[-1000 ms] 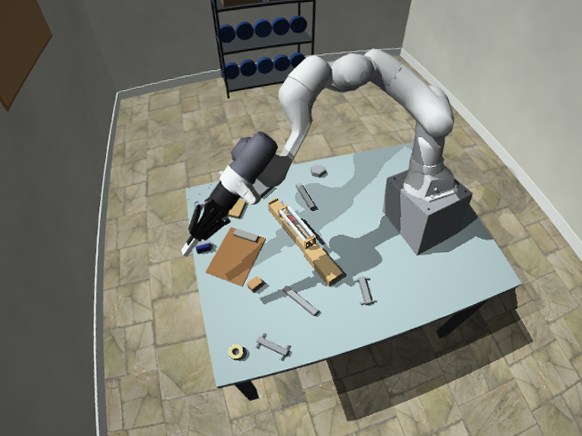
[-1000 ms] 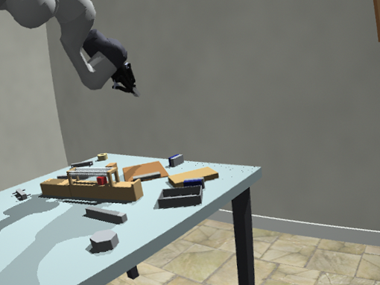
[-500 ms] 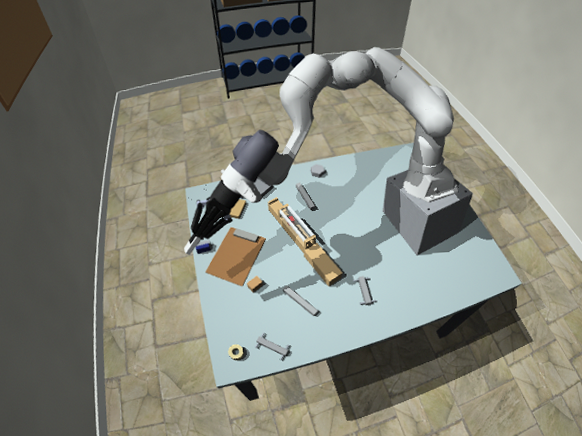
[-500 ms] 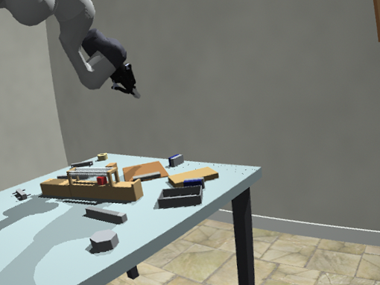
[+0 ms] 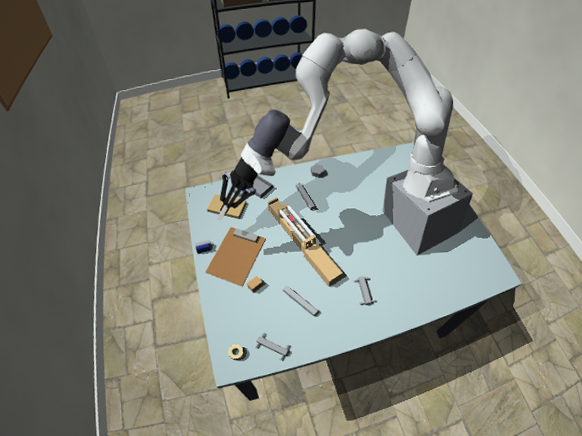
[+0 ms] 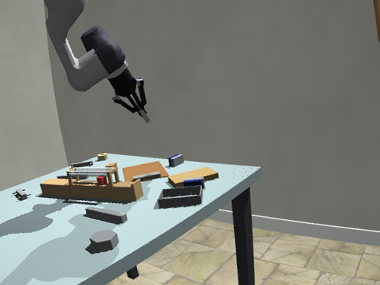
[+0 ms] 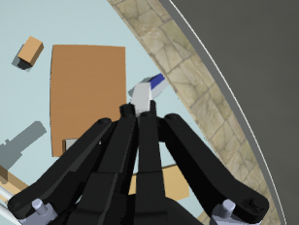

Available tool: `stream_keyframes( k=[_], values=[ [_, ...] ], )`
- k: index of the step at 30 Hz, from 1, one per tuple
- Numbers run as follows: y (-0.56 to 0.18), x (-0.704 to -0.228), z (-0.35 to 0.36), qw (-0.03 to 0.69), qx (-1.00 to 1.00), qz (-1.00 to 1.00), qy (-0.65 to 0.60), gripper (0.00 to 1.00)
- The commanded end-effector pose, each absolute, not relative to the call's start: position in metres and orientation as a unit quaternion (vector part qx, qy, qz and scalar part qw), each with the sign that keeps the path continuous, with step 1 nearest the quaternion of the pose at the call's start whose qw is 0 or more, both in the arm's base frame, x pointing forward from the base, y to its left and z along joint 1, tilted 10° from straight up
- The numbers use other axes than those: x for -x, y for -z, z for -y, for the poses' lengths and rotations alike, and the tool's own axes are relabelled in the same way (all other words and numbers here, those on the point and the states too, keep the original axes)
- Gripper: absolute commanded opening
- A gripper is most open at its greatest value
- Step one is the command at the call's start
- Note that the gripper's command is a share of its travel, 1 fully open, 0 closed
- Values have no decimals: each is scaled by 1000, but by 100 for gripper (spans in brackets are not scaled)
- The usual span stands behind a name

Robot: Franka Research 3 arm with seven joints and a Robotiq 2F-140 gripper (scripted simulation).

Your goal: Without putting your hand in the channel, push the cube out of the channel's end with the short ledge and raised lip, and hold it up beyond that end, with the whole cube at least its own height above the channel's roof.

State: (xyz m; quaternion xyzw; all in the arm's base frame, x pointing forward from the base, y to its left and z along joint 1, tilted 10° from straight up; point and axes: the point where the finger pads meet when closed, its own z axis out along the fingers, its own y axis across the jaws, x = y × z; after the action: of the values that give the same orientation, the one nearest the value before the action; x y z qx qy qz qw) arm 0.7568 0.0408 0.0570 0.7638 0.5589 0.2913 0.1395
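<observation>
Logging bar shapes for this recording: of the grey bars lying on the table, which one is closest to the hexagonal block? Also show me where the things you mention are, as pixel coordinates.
The plain grey bar (image 5: 306, 196) (image 6: 105, 215) between the channel and the hexagonal block (image 5: 318, 171) (image 6: 104, 240).

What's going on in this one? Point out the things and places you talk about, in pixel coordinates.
A single robot arm holds its gripper (image 5: 223, 207) (image 6: 143, 113) (image 7: 144, 94) above the table (image 5: 410, 291) (image 6: 32, 258), off to the ledge side of the wooden channel (image 5: 325, 266) (image 6: 125, 191). The fingers are closed together with no object between them. The red cube (image 5: 291, 219) (image 6: 101, 180) sits inside the channel, under the clear-barred roof, so it has been neither pushed out nor lifted. None of the loose grey bars is in the gripper.
</observation>
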Motion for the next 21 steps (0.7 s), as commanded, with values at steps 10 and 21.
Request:
stream_keyframes(
  k=[10, 21],
  values=[
    [-16, -583, 98, 113, -920, -311, -210, 0],
    [-3, -429, 178, 92, -985, -85, -117, 0]
  ],
)
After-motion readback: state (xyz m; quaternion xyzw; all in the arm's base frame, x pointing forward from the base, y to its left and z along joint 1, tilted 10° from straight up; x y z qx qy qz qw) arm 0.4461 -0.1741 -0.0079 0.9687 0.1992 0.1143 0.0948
